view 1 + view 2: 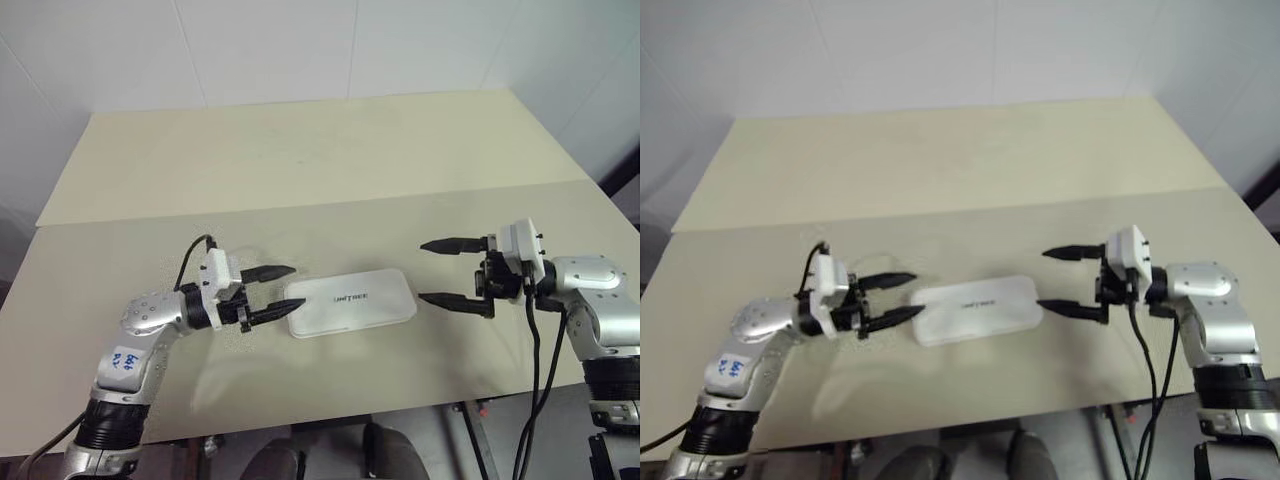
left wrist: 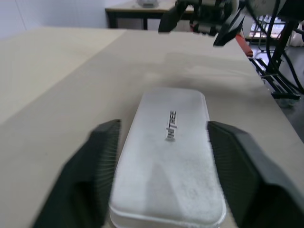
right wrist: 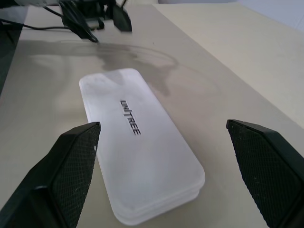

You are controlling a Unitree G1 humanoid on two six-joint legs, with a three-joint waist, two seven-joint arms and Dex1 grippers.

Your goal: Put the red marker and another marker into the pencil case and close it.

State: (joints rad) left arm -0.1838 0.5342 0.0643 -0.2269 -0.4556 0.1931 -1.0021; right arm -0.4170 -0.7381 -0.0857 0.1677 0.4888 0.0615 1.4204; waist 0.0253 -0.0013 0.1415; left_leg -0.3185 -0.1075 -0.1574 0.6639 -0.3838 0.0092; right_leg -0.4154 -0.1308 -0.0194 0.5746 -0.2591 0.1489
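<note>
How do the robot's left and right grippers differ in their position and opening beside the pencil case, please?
The left gripper sits at one short end of the closed pencil case, fingers moderately apart; the right gripper stands off the other end, spread wider. Both are open, level, pointing at the case, holding nothing.

1. A robot lab or test room: plain white walls (image 1: 300,50) behind a bare beige counter (image 1: 300,150).
2. In the left wrist view, black metal stands (image 2: 280,71), cables and another table (image 2: 137,9) stand past the counter's edge.
</note>
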